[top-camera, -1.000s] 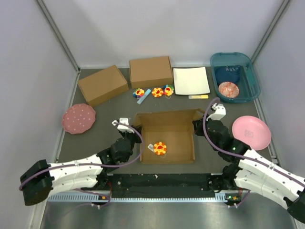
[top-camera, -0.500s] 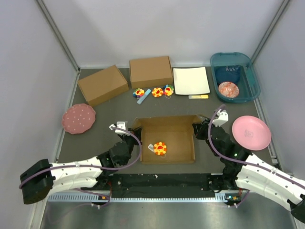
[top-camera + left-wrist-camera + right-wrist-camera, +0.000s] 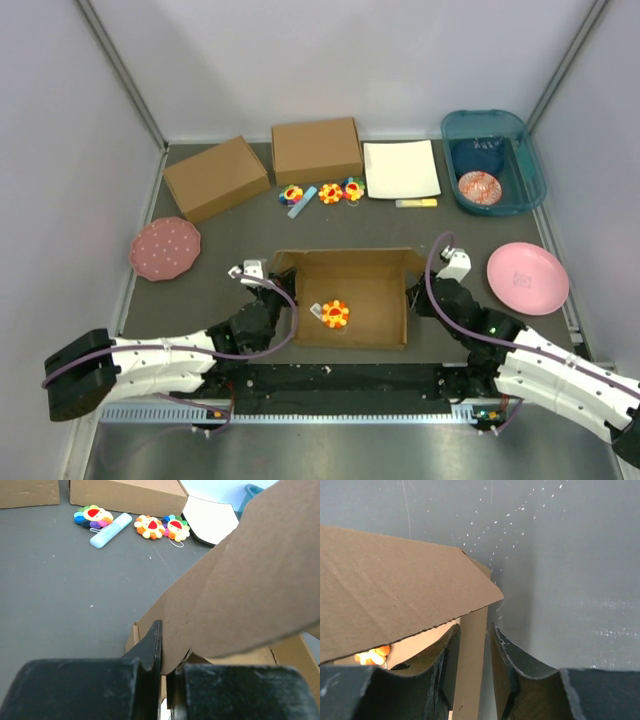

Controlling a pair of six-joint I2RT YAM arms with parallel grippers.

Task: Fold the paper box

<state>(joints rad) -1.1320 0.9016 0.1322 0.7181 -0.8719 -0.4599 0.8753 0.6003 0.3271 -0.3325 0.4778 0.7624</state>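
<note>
The paper box (image 3: 365, 290) lies open in the middle of the mat, a shallow brown tray with its back flap upright. An orange flower toy (image 3: 336, 313) rests inside it. My left gripper (image 3: 286, 302) is at the box's left wall. In the left wrist view this gripper (image 3: 168, 666) is shut on the cardboard flap (image 3: 245, 580), which rises to the right. My right gripper (image 3: 412, 298) is at the right wall. In the right wrist view it (image 3: 475, 642) stands open astride that wall (image 3: 472, 660), with a gap on the right side.
Two closed brown boxes (image 3: 216, 177) (image 3: 316, 150) and a white sheet (image 3: 401, 168) sit at the back. Flower toys (image 3: 330, 192) and a blue stick (image 3: 302, 200) lie before them. A teal bin (image 3: 493, 160) is back right. Pink plates lie left (image 3: 165, 248) and right (image 3: 527, 277).
My right gripper has opened and let go of the back flap's right end, and moved down to the right wall. Both arms and the box have shifted a little toward the near edge.
</note>
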